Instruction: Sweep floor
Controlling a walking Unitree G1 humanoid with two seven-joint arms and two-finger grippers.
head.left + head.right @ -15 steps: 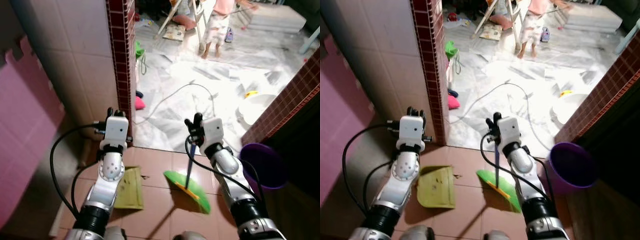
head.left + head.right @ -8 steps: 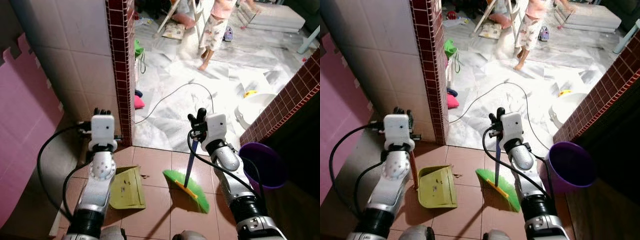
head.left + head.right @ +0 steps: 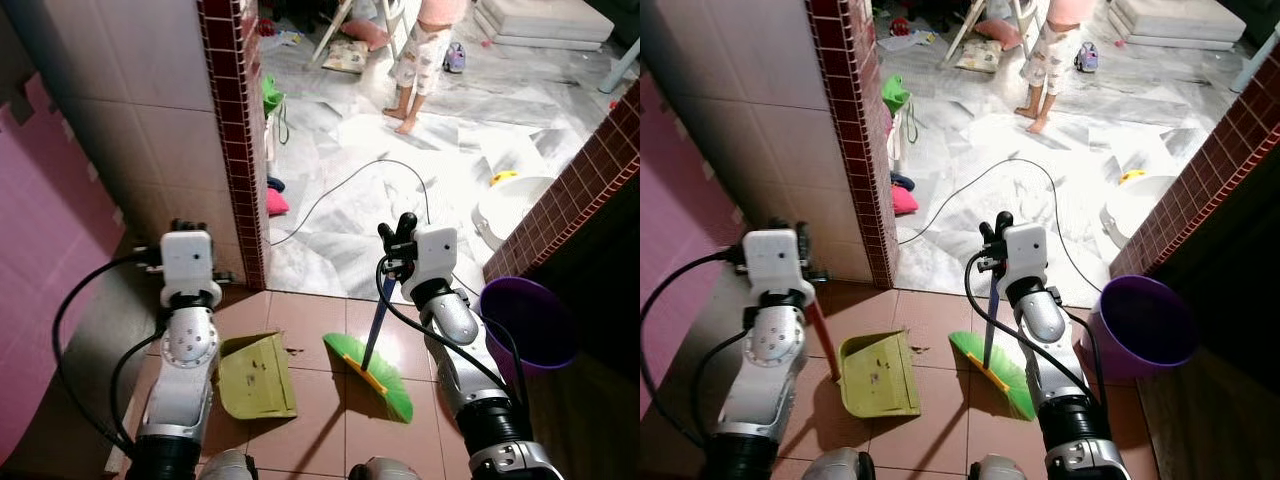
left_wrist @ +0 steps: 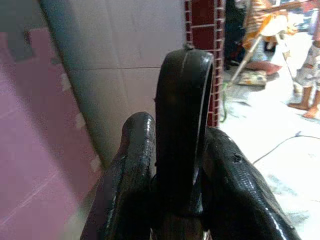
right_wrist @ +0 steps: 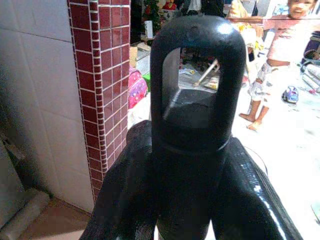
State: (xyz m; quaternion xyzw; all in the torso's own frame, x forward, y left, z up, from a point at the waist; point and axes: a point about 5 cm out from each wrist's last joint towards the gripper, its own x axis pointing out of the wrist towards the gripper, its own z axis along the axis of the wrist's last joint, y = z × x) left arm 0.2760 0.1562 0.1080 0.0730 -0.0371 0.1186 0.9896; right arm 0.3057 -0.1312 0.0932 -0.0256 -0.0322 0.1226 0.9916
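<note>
A green dustpan (image 3: 256, 375) rests on the brown tile floor, its reddish handle (image 3: 823, 340) rising to my left gripper (image 3: 185, 228), which is shut on it. The handle's black loop end (image 4: 182, 100) stands between the fingers (image 4: 132, 155). My right gripper (image 3: 400, 232) is shut on the blue handle (image 3: 374, 330) of a broom. Its green brush head (image 3: 372, 366) touches the tiles just right of the dustpan. In the right wrist view the broom's black loop end (image 5: 197, 90) sticks up between the fingers (image 5: 250, 190).
A red brick pillar (image 3: 235, 130) and white tiled wall stand ahead on the left, with pink foam mat (image 3: 40, 270) beside me. A purple bucket (image 3: 525, 325) sits right. On the marble floor beyond lie a cable (image 3: 350, 190) and white basin (image 3: 510, 205); a person (image 3: 415, 60) stands farther back.
My left arm has swung to the left with the dustpan handle, and the dustpan has turned a little. The person in the far room has shifted their feet. The broom has stayed put.
</note>
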